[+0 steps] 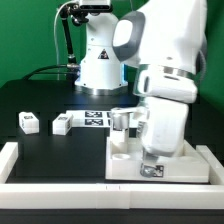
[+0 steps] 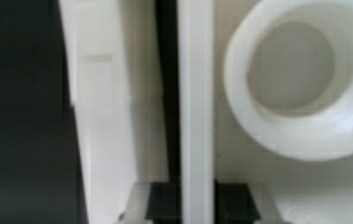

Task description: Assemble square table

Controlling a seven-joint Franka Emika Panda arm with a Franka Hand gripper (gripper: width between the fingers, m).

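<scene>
The square table top (image 1: 125,160) is a white tray with a raised rim, lying at the front on the exterior view's right, against the border wall. A white leg (image 1: 122,120) stands upright at its far corner. Two loose tagged legs (image 1: 28,121) (image 1: 62,124) lie on the black table to the left. My gripper (image 1: 151,160) points down onto the top. In the wrist view the gripper (image 2: 194,206) has its dark fingers (image 2: 155,205) on both sides of the top's thin rim (image 2: 194,90), shut on it, beside a round corner socket (image 2: 306,80).
The marker board (image 1: 95,118) lies flat behind the table top. The low white border wall (image 1: 60,186) runs along the front and left edges. The robot base (image 1: 98,65) stands at the back. My arm hides much of the table top.
</scene>
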